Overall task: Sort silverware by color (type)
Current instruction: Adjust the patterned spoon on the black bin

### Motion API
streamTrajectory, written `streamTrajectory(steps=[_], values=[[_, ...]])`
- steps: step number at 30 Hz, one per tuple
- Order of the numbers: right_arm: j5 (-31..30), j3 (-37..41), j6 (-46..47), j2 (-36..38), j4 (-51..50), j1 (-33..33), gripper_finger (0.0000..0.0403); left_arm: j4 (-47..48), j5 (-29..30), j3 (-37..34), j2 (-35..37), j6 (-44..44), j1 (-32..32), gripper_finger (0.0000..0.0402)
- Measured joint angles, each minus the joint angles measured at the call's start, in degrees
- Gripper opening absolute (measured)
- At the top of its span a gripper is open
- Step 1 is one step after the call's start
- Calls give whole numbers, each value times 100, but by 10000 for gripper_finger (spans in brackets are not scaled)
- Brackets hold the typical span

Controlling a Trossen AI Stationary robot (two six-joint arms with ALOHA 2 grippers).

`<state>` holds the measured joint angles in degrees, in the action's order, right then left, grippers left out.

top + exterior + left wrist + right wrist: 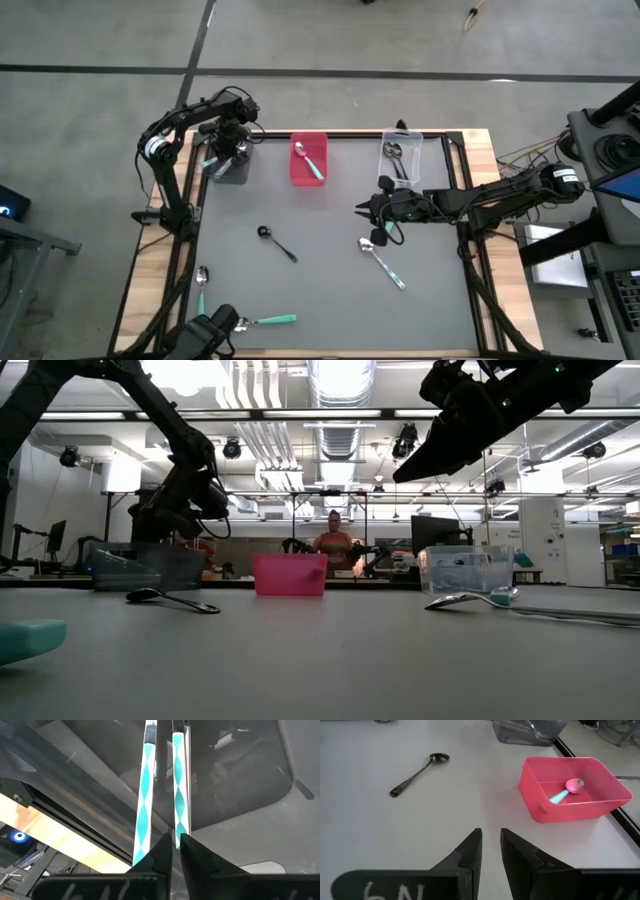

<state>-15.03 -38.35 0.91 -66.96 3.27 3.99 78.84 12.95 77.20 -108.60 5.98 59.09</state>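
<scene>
My left gripper [175, 846] hangs over the grey bin [229, 167] at the table's far left, shut on a spoon with a pale, teal-patterned handle [178, 785]. Beside it shows a second patterned strip [144, 795]; whether it is another spoon or a reflection, I cannot tell. My right gripper [491, 845] hovers above mid-table [368, 209], narrowly open and empty. On the table lie a black spoon [277, 243], a teal-handled spoon [383, 263], another teal-handled one [264, 321] and a spoon [202, 285] near the left edge. My left gripper pinches the patterned handle [179, 827] between its two fingertips. The fingers run along the handle, which reaches away from them into the grey bin [240, 780]. The spoon's bowl end is out of view.
A pink bin [308, 158] at the far middle holds a teal-handled spoon [565, 791]. A clear bin [401, 155] at the far right holds dark spoons. A person [333, 545] stands in the room beyond the table. Wooden table edges and cables lie to the right.
</scene>
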Motion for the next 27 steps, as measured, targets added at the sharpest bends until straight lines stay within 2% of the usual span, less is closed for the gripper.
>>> streamTrajectory(steps=[12,27], values=[[-2,0,-2,0,0,-2,61,-288,0,-40,0,-9,0,82],[-2,0,-4,0,0,-1,61,-683,-65,-738,28,86,4,76]])
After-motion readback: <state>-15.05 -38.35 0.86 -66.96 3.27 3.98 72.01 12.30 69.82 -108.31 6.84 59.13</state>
